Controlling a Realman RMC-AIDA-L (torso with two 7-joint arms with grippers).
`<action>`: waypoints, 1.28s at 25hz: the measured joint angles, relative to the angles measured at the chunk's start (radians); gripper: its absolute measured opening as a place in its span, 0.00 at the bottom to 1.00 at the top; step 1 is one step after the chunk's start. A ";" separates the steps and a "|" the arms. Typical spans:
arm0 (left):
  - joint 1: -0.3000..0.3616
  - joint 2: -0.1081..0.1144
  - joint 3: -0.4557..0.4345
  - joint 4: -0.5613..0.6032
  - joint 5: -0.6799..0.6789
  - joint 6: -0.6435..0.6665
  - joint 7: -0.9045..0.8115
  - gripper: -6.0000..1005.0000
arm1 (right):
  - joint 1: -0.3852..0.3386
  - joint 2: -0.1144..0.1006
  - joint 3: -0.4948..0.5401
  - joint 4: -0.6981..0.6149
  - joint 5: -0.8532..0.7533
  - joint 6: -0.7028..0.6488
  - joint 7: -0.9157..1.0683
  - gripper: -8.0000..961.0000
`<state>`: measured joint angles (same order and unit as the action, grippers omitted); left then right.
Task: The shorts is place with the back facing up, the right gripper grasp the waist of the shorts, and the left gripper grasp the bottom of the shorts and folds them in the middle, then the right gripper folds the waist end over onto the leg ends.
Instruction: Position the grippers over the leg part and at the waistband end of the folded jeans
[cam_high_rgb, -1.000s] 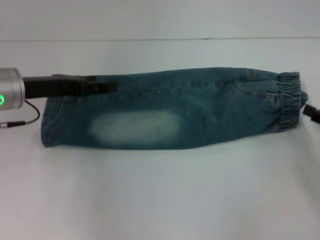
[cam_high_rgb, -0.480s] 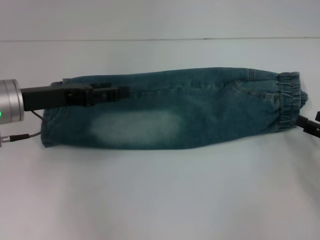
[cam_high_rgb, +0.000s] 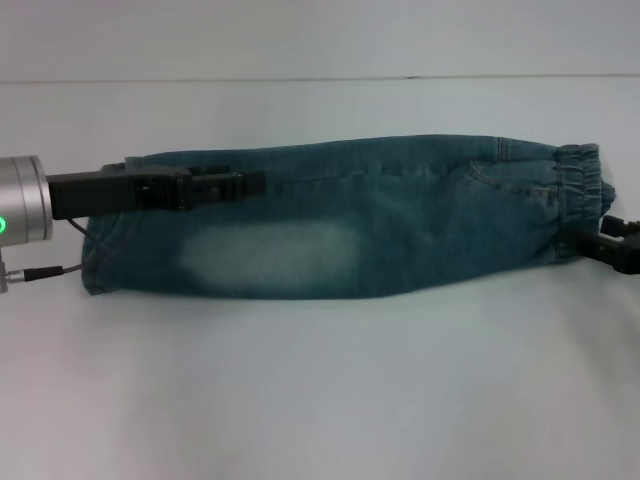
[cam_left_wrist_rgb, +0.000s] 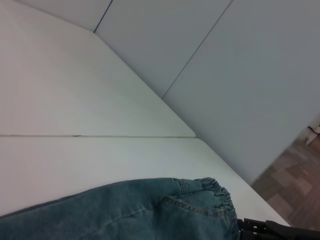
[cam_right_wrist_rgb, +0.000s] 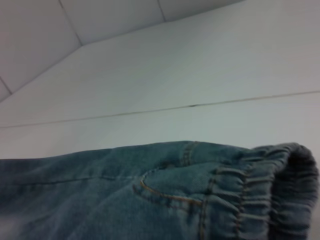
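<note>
Denim, soft and limp, the folded blue faded shorts (cam_high_rgb: 340, 225) lie across the white worktop (cam_high_rgb: 320, 390); grip the thick elastic waist (cam_high_rgb: 582, 200), right tool (cam_high_rgb: 620, 245) beside it, both tools open.

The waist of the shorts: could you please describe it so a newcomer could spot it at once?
On the white table lie long folded denim shorts. Follow them to the robot's right end: the waist of the shorts is the puckered elastic band, unlike the flat hems opposite.
</note>
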<state>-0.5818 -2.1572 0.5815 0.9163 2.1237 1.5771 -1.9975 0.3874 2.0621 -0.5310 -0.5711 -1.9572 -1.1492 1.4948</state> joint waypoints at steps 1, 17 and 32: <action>0.000 0.000 0.000 0.000 0.000 0.000 0.000 0.76 | 0.000 0.000 0.000 0.000 0.000 0.000 0.000 0.84; -0.007 0.013 -0.002 0.008 -0.001 -0.002 -0.014 0.76 | 0.020 0.004 -0.001 0.031 -0.002 0.012 0.004 0.83; -0.018 0.016 -0.002 0.004 0.003 -0.005 -0.014 0.76 | 0.019 0.003 0.006 0.054 -0.014 0.018 0.017 0.60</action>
<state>-0.5998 -2.1411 0.5799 0.9203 2.1267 1.5722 -2.0110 0.4064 2.0655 -0.5246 -0.5170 -1.9712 -1.1311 1.5121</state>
